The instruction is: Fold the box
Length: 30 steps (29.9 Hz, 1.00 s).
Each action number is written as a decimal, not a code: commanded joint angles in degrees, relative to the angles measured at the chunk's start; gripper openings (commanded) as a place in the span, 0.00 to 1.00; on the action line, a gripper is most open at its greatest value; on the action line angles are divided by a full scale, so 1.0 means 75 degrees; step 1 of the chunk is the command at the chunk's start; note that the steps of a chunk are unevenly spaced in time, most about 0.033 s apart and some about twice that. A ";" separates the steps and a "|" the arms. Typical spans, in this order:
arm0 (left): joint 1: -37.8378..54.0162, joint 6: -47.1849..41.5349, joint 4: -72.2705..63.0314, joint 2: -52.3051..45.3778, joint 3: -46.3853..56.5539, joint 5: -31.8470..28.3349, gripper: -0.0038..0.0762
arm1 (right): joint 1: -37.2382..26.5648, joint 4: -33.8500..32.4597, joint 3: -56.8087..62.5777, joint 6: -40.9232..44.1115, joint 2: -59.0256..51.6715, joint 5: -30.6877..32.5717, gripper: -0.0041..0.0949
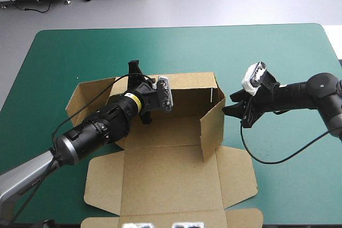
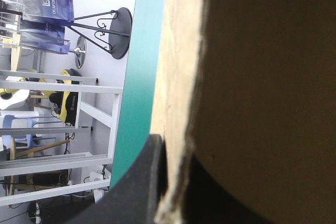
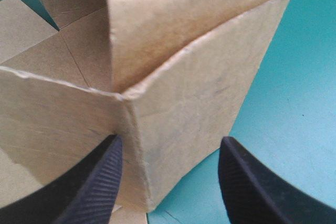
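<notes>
Counts only. One brown box [image 1: 160,169], a single cut sheet; two of its walls stand upright. Two tools: one left tool [image 1: 134,76], one right tool [image 1: 231,105]. Two black fingers [image 3: 94,187] show in the right wrist view, two in the left. One teal-green counter [image 1: 64,52].

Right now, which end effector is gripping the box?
The left end effector: it is shut on the box. The right end effector is open, its fingers standing either side of a raised corner.
</notes>
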 commanded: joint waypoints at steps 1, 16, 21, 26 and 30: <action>-0.0038 -0.0143 -0.0214 -0.0213 -0.0112 0.0231 0.05 | -0.0047 0.0597 -0.0167 -0.0018 -0.0397 0.0302 0.63; -0.0038 -0.0143 -0.0443 -0.0213 -0.0112 0.0181 0.05 | 0.1014 0.0270 0.0034 0.0354 -0.0517 -0.0393 0.63; -0.0038 -0.0143 -0.0473 -0.0213 -0.0112 0.0153 0.05 | 0.1033 0.0697 0.1100 0.0012 -0.1184 -0.1577 0.62; -0.0038 -0.0143 -0.0592 -0.0213 -0.0112 0.0057 0.05 | 0.1046 0.2279 0.2366 -0.1455 -0.2023 -0.2390 0.62; -0.0103 -0.0143 -0.0639 -0.0213 -0.0112 0.0016 0.05 | 0.1046 0.2514 0.2508 -0.1694 -0.2134 -0.2581 0.62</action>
